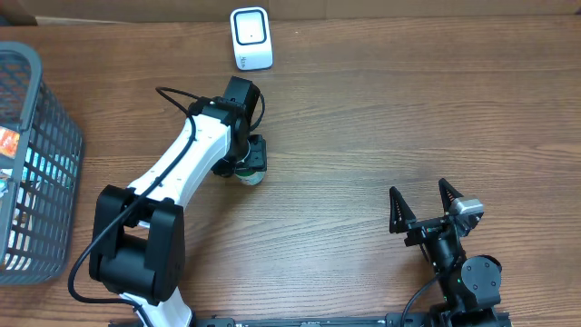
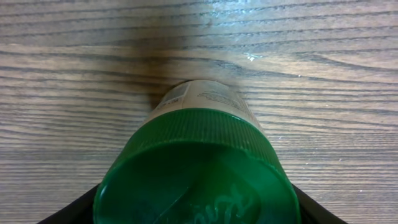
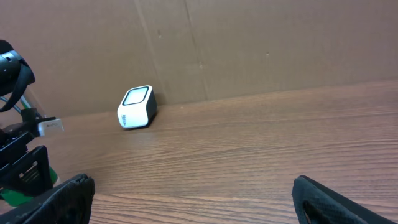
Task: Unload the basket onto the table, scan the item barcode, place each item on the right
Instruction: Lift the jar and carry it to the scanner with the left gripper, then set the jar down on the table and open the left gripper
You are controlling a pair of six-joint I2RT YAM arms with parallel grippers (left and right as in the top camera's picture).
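The item is a small bottle with a green cap (image 2: 196,168) and a white printed label (image 2: 205,96), standing upright on the wooden table. In the overhead view the bottle (image 1: 251,176) shows just under my left gripper (image 1: 247,160), left of the table's middle. My left gripper (image 2: 196,214) is shut on the bottle, with a black finger at each side of the cap. A white barcode scanner (image 1: 251,38) stands at the table's far edge, and also shows as the scanner (image 3: 136,107) in the right wrist view. My right gripper (image 1: 423,211) rests near the front right, open and holding nothing (image 3: 193,186).
A grey wire basket (image 1: 32,64) with packaged goods stands at the table's left edge. A cardboard wall (image 3: 249,43) runs behind the scanner. In the right wrist view, the left arm (image 3: 18,155) shows at the left edge.
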